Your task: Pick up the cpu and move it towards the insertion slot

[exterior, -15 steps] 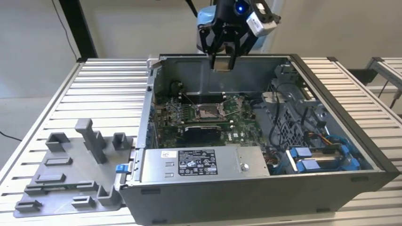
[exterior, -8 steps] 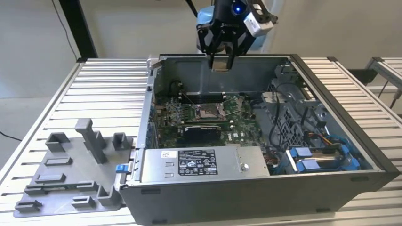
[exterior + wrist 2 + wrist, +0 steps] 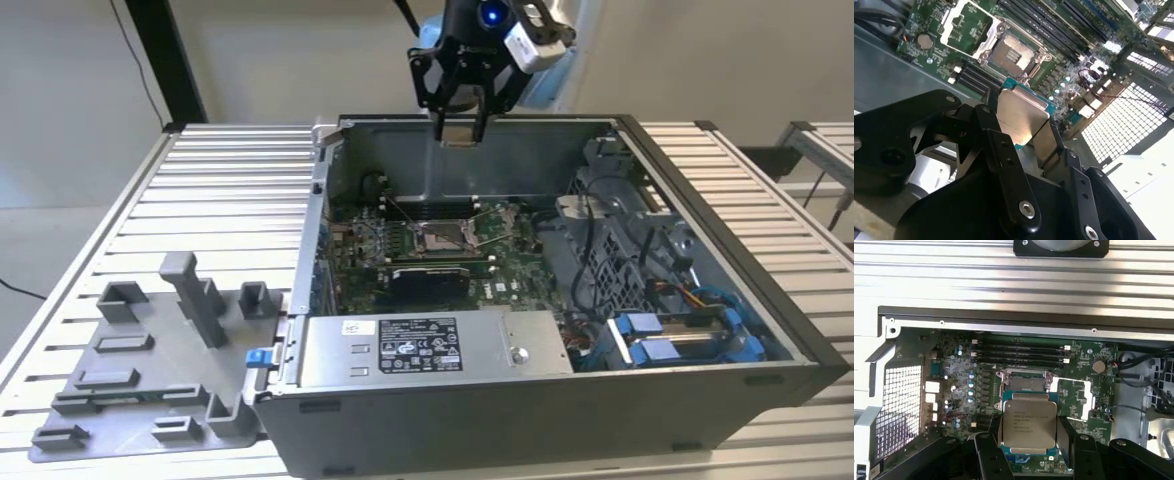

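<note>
The cpu [image 3: 1027, 423], silvery square plate, sits clamped between the jaws of the gripper [image 3: 461, 128], raised above the open computer case [image 3: 694, 190]. Below it on the green motherboard [image 3: 501, 285] lies the insertion slot [image 3: 441, 237], its metal frame open. The case stands on the slatted worktop [image 3: 214, 190]; a grey fixture tray [image 3: 147, 360] rests at the exterior view's left.
</note>
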Available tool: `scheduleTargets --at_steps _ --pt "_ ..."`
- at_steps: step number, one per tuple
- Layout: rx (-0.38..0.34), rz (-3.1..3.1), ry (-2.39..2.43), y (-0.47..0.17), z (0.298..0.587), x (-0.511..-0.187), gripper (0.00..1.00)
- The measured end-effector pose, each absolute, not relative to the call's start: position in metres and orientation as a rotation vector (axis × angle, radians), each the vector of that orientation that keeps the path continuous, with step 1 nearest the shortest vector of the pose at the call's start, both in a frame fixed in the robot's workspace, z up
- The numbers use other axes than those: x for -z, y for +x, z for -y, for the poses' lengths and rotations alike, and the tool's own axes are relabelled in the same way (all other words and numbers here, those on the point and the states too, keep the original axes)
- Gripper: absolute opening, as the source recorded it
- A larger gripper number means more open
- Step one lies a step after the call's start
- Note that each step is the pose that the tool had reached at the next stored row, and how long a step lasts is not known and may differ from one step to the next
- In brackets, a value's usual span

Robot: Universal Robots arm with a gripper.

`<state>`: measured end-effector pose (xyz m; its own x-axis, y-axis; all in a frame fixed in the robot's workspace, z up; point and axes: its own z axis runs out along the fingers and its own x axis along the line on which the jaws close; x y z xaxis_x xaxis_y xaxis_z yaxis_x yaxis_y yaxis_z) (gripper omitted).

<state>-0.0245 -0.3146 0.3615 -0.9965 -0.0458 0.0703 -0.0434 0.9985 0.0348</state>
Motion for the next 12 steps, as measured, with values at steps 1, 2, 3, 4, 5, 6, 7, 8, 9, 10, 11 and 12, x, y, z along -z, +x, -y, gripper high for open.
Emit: scheduleTargets --at_steps 1,2,3,4,5,6,7,8,9,10,11,12 --pt "0.051 3.069 0.068 -0.0248 0.3144 -0.3613 0.00" --pt "0.050 3.069 0.068 -0.0248 0.3144 -0.3612 0.00" --pt "0.050 3.070 0.068 -0.0248 0.3144 -0.3611 0.00" --pt "0.050 3.070 0.068 -0.0248 0.3144 -0.3610 0.00" --pt "0.050 3.070 0.068 -0.0248 0.3143 -0.3609 0.00" --pt "0.050 3.070 0.068 -0.0249 0.3143 -0.3609 0.00" --pt "0.050 3.070 0.068 -0.0251 0.3143 -0.3609 0.00" --pt "0.050 3.070 0.068 -0.0252 0.3143 -0.3609 0.00" --pt "0.050 3.069 0.068 -0.0252 0.3143 -0.3608 0.00" --pt "0.050 3.069 0.068 -0.0252 0.3143 -0.3608 0.00" --pt "0.050 3.069 0.068 -0.0252 0.3143 -0.3608 0.00" --pt "0.050 3.069 0.068 -0.0252 0.3143 -0.3608 0.00"
